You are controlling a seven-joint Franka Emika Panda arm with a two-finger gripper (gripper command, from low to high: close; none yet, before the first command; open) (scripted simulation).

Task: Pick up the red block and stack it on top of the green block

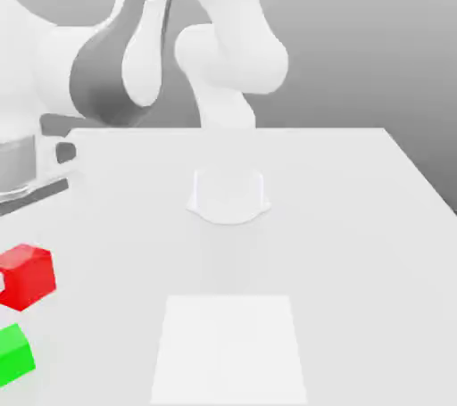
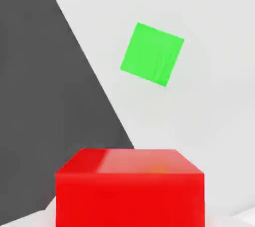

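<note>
Red block [image 2: 129, 187], clamped in closed fingers, carried above tabletop [image 1: 339, 217], near but not over green block [image 1: 13, 352]. Risk: offset or skewed release, so block topples off.

A white table [image 1: 357, 217] fills most of the exterior view, its far edge running straight across and its right edge slanting toward the near corner. A paler rectangle [image 1: 228, 346] lies flat on the surface near its near edge. Behind the table stands a plain grey backdrop [image 1: 375, 29], lighter high up and darker toward the table's far edge. Light is soft and even. In the hand view, dark grey floor [image 2: 40, 96] lies beyond the table's edge.
</note>
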